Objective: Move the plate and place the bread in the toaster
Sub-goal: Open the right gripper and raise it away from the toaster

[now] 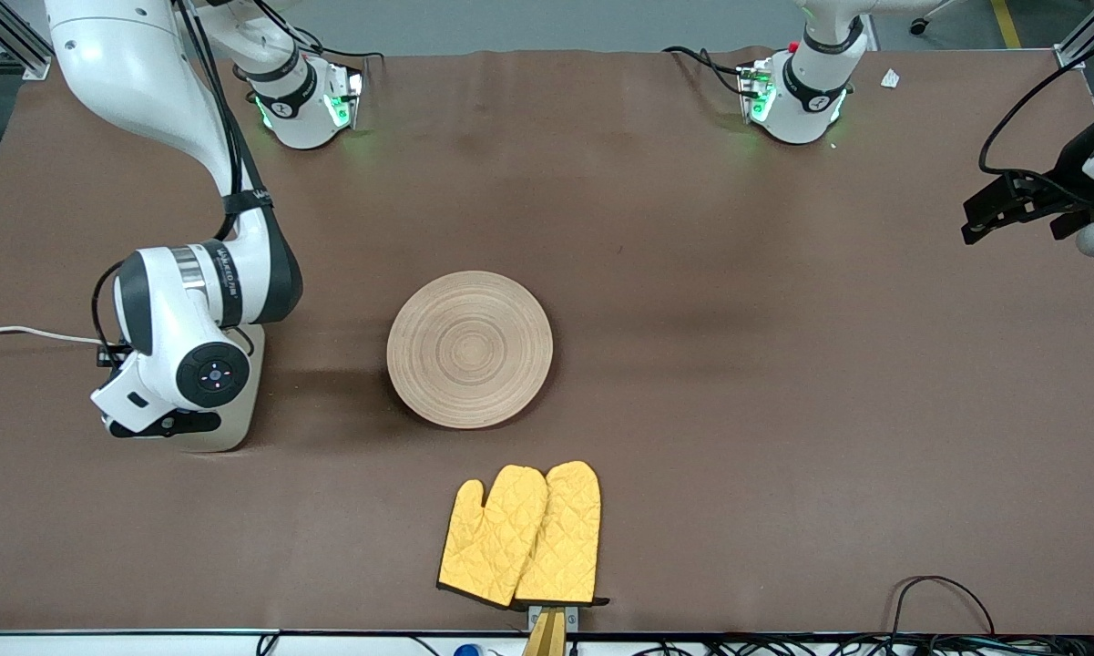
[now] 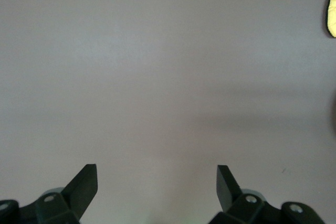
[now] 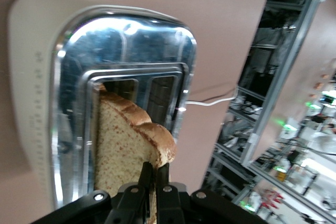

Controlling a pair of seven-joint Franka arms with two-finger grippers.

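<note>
Gripping the bread (image 3: 131, 145) by its crust with jaws closed tight, the right gripper (image 3: 154, 182) is holding the slice over a slot of the toaster (image 3: 121, 66) at the right arm's end of the table. The left gripper (image 2: 156, 182) is waiting with jaws spread wide and empty over bare table toward the left arm's end, while the plate (image 1: 469, 349) is lying mid-table, farther from the front camera than the yellow oven mitts (image 1: 521, 535).

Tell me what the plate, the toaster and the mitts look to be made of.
Plate: probably wood, matte beige with concentric turned rings.
Toaster: cream sides, likely plastic or painted metal; its top is mirror-bright chrome that reflects the surroundings.
Mitts: yellow quilted fabric with diamond stitching and dark edging.
</note>
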